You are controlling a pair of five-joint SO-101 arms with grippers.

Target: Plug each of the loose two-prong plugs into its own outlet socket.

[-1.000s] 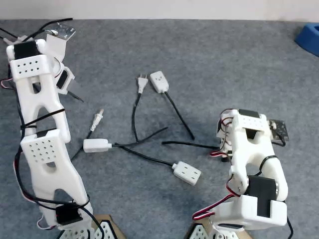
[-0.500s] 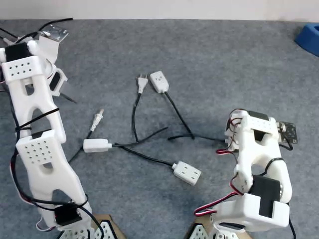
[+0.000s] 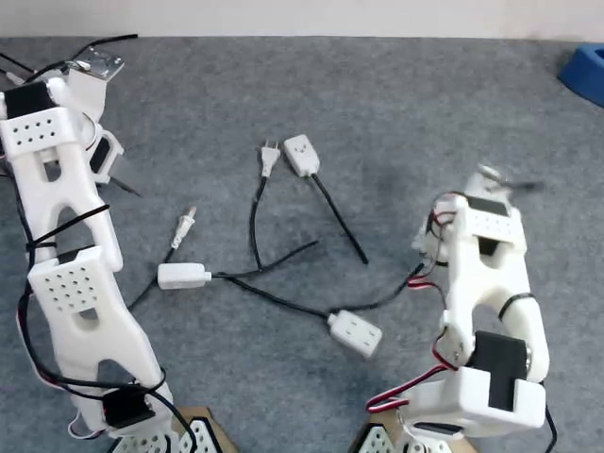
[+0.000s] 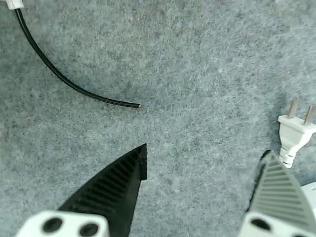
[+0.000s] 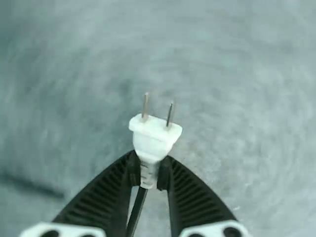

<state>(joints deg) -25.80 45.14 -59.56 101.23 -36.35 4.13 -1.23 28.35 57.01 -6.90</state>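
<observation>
My right end effector point(image 5: 148, 167) is pinched on the neck of a white two-prong plug point(image 5: 154, 132), just behind its body. Both prongs point away from the fingers point(image 5: 118, 180), and the plug is lifted off the grey bench point(image 3: 425, 104). I take the far outlet socket point(image 3: 301, 154) as my marker. In the high view this arm stands well to the right of it and nearer the arm bases. My left end effector point(image 4: 206, 150) is spread wide over bare bench and holds nothing, well to the left of the far outlet socket. A second plug point(image 4: 296, 129) lies flat close by the tip of its grey finger point(image 4: 276, 187), to the left of the marker and nearer the bases. A black cord point(image 4: 59, 74) ends loose on the bench ahead of the dark finger point(image 4: 123, 182). A third plug point(image 3: 268, 156) lies just beside the far outlet socket on its left, not inserted. A second socket point(image 3: 181, 276) sits farther left of the marker and nearer the bases, just past the second plug. A third socket point(image 3: 356, 332) lies nearest the bases, slightly right of the marker. A blue object point(image 3: 585, 71) sits at the bench edge, far right of the marker.
</observation>
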